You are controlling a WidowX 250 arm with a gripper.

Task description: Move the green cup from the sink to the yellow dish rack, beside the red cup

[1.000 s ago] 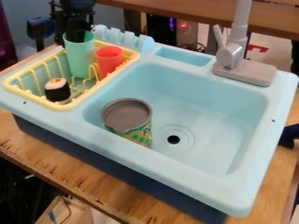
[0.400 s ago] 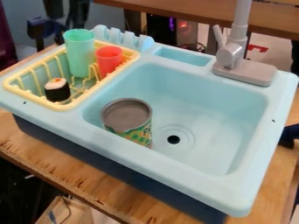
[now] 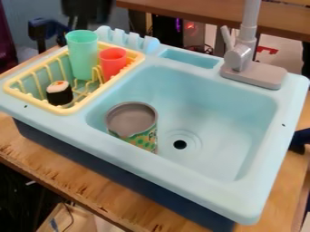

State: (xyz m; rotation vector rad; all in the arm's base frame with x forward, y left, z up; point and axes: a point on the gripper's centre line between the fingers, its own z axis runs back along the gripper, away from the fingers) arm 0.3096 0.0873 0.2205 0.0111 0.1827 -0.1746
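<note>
Currently, the pincer (image 3: 88, 16) is located at the upper left, above and apart from the green cup (image 3: 83, 54); whether it is open or closed cannot be told. The green cup is held upright in the yellow rack (image 3: 74, 108), beside the red cup (image 3: 113, 63). A sushi piece (image 3: 59, 93) is placed nearer the front of the rack. The rack is seated in the left part of the light-blue sink unit (image 3: 181, 179). A can (image 3: 131, 120) is positioned in the basin, near the drain (image 3: 180, 145); a grey faucet (image 3: 239, 56) is mounted at the rear.

The unit's dark-blue base (image 3: 121, 173) is supported by a wooden worktop (image 3: 79, 181), whose front edge is marked by dark, chipped spots. Behind the unit, a wooden board (image 3: 200, 13) is seen, with dark equipment below it marked by purple and red lights. Below the worktop, a brown box (image 3: 82, 219) is crossed by a dark cable (image 3: 71, 217).
</note>
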